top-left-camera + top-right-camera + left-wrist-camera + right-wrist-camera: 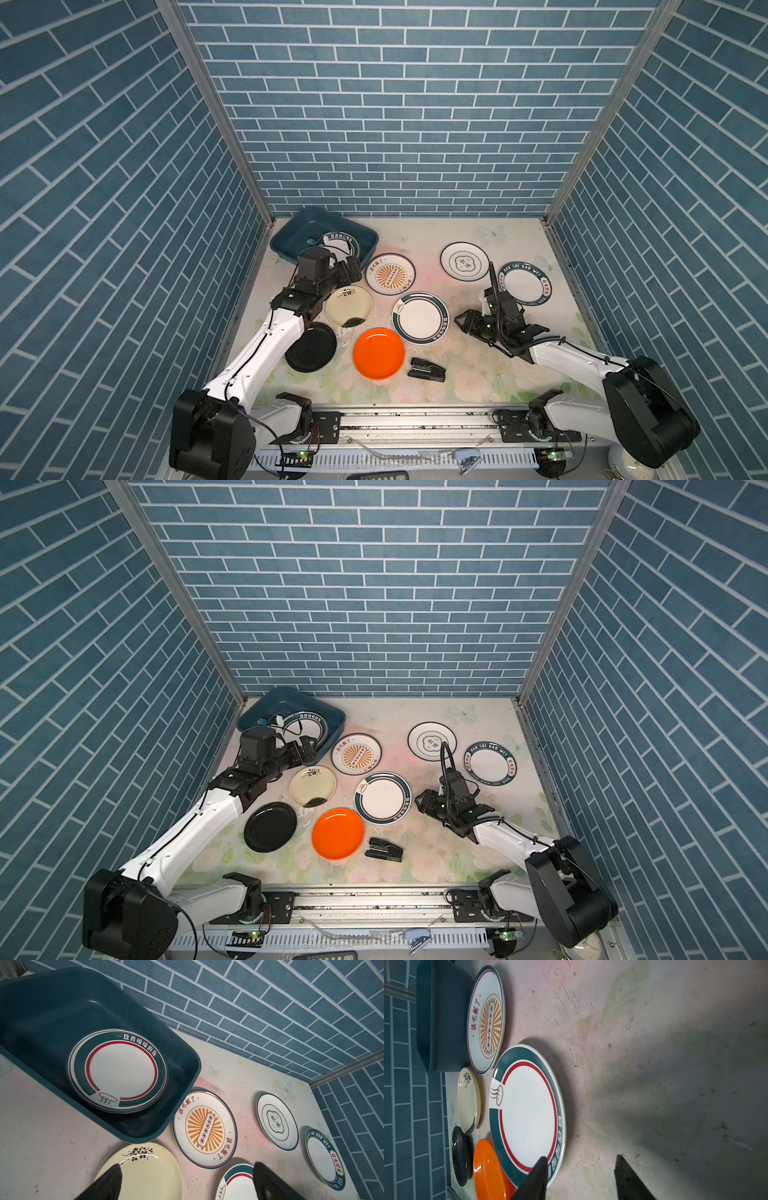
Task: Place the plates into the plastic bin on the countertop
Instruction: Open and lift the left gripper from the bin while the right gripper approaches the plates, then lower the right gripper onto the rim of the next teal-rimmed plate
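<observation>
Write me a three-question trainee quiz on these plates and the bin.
1. How many plates lie on the countertop, outside the bin?
2. Which lies nearest the stapler? A black plate, B orange plate, C cream plate.
3. True or false: the black plate is in the bin.
Key: 1 seven; 2 B; 3 false.

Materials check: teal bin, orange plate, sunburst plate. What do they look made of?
Teal bin: moulded plastic, semi-gloss, judging by the soft highlights and rounded one-piece walls. Orange plate: probably plastic or melamine, given its uniform colour and satin sheen. Sunburst plate: glossy white with a printed design, so glazed ceramic or melamine; the look doesn't settle which.
</observation>
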Robot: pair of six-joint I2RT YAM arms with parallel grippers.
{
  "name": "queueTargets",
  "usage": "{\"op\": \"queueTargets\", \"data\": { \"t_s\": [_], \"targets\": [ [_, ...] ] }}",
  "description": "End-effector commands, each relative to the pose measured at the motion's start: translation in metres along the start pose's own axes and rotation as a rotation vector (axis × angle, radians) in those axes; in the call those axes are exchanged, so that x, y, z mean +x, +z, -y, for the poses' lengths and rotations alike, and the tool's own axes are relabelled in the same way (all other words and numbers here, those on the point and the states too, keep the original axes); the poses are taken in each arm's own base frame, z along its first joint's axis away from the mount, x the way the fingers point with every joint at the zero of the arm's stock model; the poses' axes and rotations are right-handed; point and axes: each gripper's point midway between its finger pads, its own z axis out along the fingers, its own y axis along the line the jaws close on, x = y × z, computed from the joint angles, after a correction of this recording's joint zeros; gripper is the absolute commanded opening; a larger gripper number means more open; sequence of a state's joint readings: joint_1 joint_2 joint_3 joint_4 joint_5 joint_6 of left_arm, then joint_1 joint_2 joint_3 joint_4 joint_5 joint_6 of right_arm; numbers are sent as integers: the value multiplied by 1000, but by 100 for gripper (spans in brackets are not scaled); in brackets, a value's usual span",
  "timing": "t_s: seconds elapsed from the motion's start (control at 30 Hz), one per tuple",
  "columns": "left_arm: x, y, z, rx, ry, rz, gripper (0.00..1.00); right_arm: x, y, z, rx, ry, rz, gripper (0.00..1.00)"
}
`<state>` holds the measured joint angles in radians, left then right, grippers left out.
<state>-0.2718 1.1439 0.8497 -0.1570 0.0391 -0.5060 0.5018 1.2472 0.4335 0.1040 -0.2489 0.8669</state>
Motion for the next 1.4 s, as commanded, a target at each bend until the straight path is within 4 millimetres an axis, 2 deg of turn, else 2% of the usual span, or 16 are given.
{"op": "queueTargets", "data": {
  "t_s": [0.0,0.17,0.33,0.43,0.7,1.03,1.1,1.13,1.2,1.37],
  "targets": [
    [-4,-6,-6,-21,20,53,100,2,7,-3,-33,20,-10,51],
    [-2,-4,-6,7,-12,64,100,3,18,-10,-59,18,-35,48],
    [3,12,-7,152,-165,-7,99,2,28,-16,-71,15,-50,46],
    [9,17,-10,180,-181,-50,100,3,34,-18,-73,13,-61,46],
    [12,8,-22,127,-136,-10,100,2,45,-20,-73,13,-81,41],
    [11,1,-29,84,-109,2,100,1,56,-21,-77,29,-98,24],
    [11,1,-29,86,-109,5,100,1,57,-21,-77,33,-96,21],
    [19,3,-33,80,-111,-12,100,0,57,-21,-76,34,-93,20],
    [20,3,-32,84,-109,-11,99,-1,57,-19,-69,37,-84,19],
    [19,4,-30,99,-107,-11,100,-4,54,-18,-57,38,-66,10]
  ]
}}
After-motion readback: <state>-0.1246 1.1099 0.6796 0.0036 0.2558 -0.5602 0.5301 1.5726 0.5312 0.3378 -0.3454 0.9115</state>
